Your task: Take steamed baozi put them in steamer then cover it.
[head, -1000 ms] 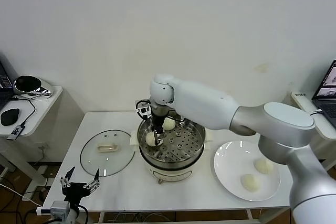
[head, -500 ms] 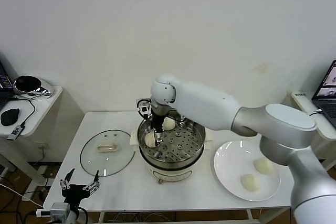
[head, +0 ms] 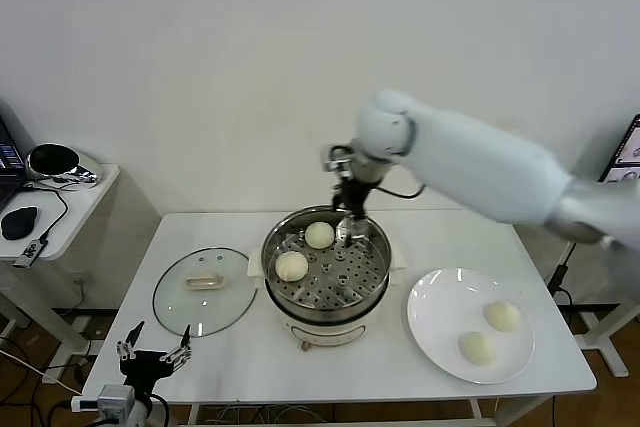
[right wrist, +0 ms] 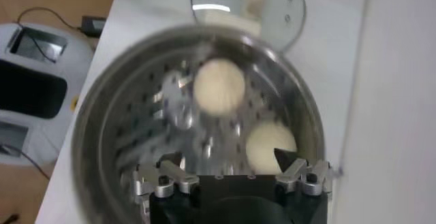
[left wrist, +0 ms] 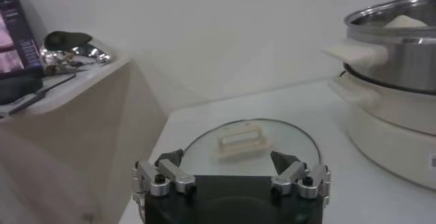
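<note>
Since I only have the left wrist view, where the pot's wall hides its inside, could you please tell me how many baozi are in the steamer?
Observer: Two lie on the perforated tray in the steamer: the rear baozi and the left baozi.
Operator: Thank you. Are any others waiting elsewhere?
Observer: Yes. The far plate baozi and the near plate baozi sit apart on the white plate, to the steamer's right.
Operator: And where is the right tool, please?
Observer: The right tool hovers over the steamer's far rim, open and empty.
</note>
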{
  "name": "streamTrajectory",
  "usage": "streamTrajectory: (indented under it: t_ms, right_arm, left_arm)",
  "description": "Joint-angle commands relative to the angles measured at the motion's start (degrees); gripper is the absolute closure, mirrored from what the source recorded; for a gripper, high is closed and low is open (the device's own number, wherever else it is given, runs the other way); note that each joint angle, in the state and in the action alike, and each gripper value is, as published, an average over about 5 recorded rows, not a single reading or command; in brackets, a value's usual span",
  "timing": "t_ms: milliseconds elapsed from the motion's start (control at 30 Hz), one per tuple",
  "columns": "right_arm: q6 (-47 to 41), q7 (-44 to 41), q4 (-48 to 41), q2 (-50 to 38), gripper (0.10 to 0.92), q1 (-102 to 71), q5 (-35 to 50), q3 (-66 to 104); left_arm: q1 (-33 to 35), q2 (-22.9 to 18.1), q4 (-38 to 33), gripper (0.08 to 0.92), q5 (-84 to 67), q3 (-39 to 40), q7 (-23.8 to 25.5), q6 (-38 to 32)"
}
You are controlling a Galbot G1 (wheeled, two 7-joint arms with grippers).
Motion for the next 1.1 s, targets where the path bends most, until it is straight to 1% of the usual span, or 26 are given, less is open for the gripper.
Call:
streamTrajectory:
  t_ms: [33, 167, 367, 567, 833, 1100]
  right_arm:
    - [1.5, -1.8, 11.1, -19.4, 0.203, -0.7, -1.8, 1.9]
    - [2.7, -2.2, 14.1, -25.9, 0.203, -10.3, -6.4, 7.8]
    - [3.9, -2.1, 15.8, -29.4, 0.203, -26.9, -12.6, 18.1]
    - [4.2, -0.9, 16.0, -30.1, 0.203, -34.0, -15.7, 19.2]
    - [4.1, 1.5, 14.7, -29.2, 0.203, -44.6, -19.4, 25.0]
    - [4.7, 2.0, 12.7, -26.9, 0.203, -48.5, -20.4, 27.5]
  left_arm:
    - [0.1, 0.0, 0.2, 0.177, 0.1, 0.3, 0.2, 0.1]
    - [0.4, -0.2, 0.3, 0.177, 0.4, 0.6, 0.3, 0.2]
    - [1.1, -0.2, 0.3, 0.177, 0.8, 0.6, 0.3, 0.2]
    - [1.8, -0.4, 0.0, 0.177, 1.1, 0.5, 0.2, 0.2]
    - [2.0, -0.8, 0.7, 0.177, 1.5, 0.5, -0.3, 0.1]
    - [1.9, -1.4, 1.0, 0.177, 2.4, 0.8, 0.0, 0.1]
